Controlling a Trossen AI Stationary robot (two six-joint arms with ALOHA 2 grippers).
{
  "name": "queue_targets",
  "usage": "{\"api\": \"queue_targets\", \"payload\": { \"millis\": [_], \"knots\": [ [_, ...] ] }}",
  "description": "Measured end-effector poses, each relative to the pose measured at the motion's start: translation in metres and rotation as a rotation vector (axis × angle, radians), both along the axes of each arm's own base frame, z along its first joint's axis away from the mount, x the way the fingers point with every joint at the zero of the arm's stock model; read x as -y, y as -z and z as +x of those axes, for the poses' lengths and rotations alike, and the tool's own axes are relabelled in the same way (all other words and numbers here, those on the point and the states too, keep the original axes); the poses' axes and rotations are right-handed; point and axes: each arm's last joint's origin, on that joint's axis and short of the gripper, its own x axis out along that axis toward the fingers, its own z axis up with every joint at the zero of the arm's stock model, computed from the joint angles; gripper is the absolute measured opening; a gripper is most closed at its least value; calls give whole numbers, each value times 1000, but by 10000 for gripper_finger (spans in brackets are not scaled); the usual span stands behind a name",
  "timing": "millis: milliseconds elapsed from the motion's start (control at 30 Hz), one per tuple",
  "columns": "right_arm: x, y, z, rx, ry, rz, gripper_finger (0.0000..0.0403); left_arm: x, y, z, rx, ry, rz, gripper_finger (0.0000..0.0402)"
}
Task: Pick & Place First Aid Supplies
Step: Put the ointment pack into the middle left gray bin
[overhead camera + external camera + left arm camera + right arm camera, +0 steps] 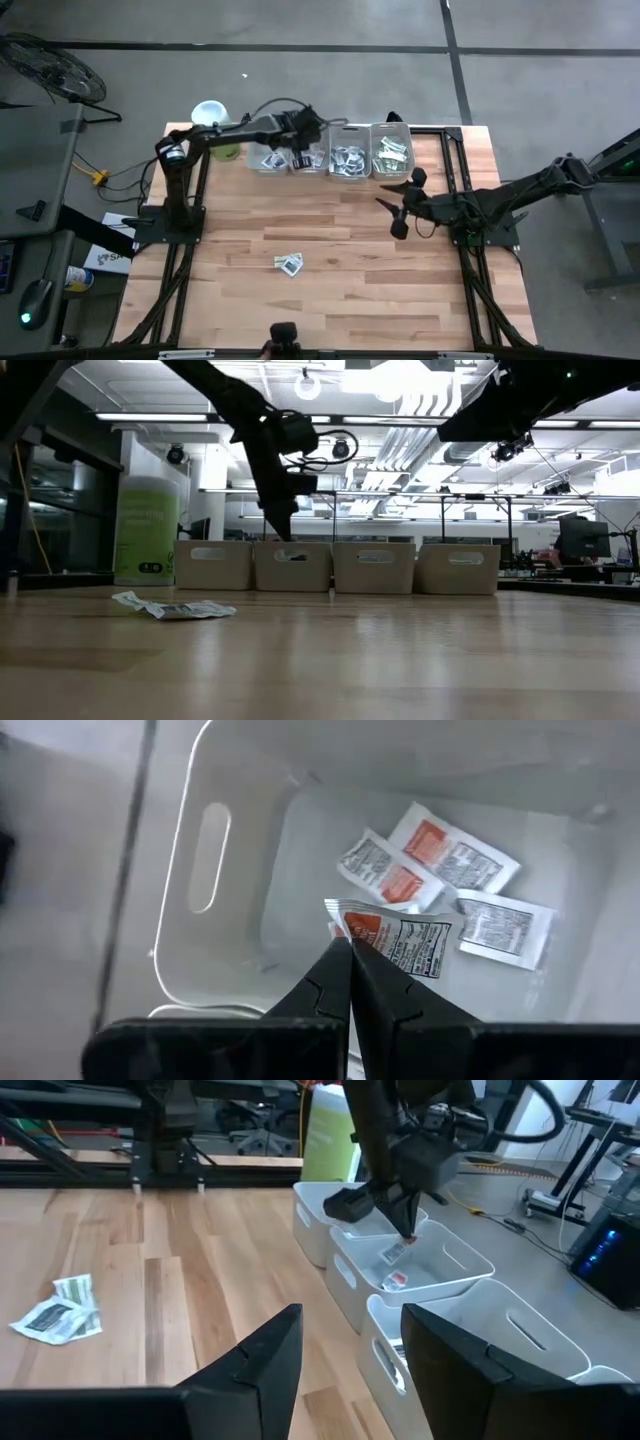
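My left gripper [345, 948] hangs over the second grey bin from the left [305, 158], shut on a white packet with an orange-red print [400, 935]. Three similar packets [430, 860] lie flat on that bin's floor. From the right wrist view, the left gripper [405, 1230] shows just above the bin's rim. Two more packets [288, 263] lie flat on the table's middle, toward the near edge. My right gripper [392, 215] stands open over the table's right part, holding nothing. My left gripper pinches the packet by one end [352, 923] between its two fingertips. The fingers slant down from the table's left side. The packet sticks out past the fingertips, lifted clear above the bin's floor.
Four grey bins [373, 567] stand in a row along the far edge; the two right ones hold several packets [390, 152]. A lime-green canister with a white lid [213, 125] stands left of the row. Bare wood [330, 310] lies around the loose packets.
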Motion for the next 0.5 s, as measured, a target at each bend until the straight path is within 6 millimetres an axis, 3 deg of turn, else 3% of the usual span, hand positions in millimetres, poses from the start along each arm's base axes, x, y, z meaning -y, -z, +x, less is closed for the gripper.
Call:
{"api": "queue_targets", "payload": {
  "millis": [233,500],
  "knots": [
    [7,1,1,-11,-1,12,165,-19,1,-11,83,25,-142,0],
    [9,1,2,-12,-15,29,165,-16,2,-11,123,83,-244,0]
  ]
}}
